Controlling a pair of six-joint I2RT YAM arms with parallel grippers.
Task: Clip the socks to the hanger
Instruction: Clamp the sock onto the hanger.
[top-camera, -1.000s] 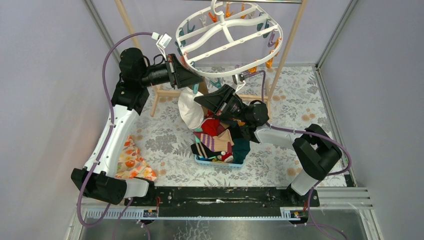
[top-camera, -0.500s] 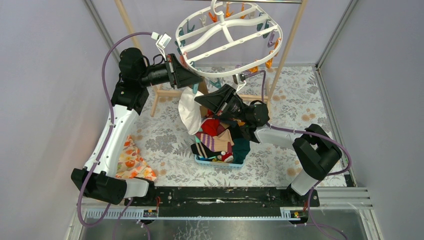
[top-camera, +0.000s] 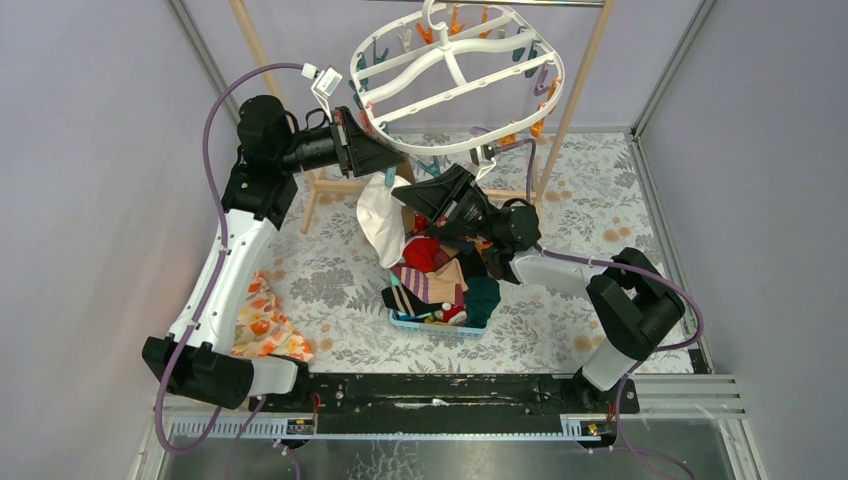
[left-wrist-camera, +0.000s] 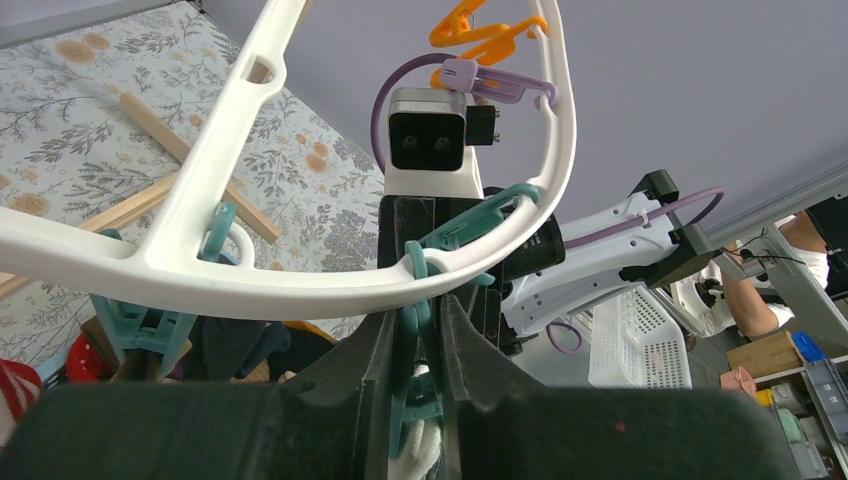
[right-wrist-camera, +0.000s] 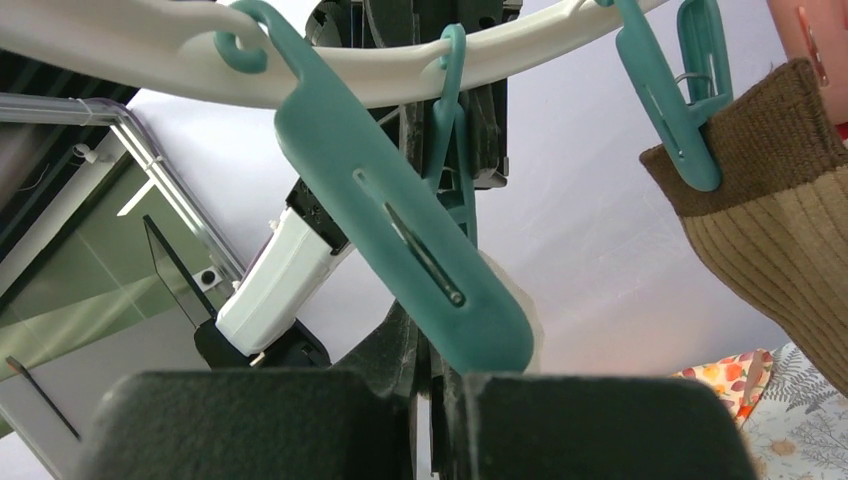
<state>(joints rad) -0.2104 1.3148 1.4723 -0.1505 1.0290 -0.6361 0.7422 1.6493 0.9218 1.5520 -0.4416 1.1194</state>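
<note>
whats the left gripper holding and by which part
The left gripper pinches a teal peg by its sides, just under the hanger rim.

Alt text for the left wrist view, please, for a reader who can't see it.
The left tool squeezes a teal peg hanging from the white hanger, with a bit of white sock showing just below, between its fingers. Beyond the rim the right arm's camera faces this way, under an orange peg and a purple peg.
</note>
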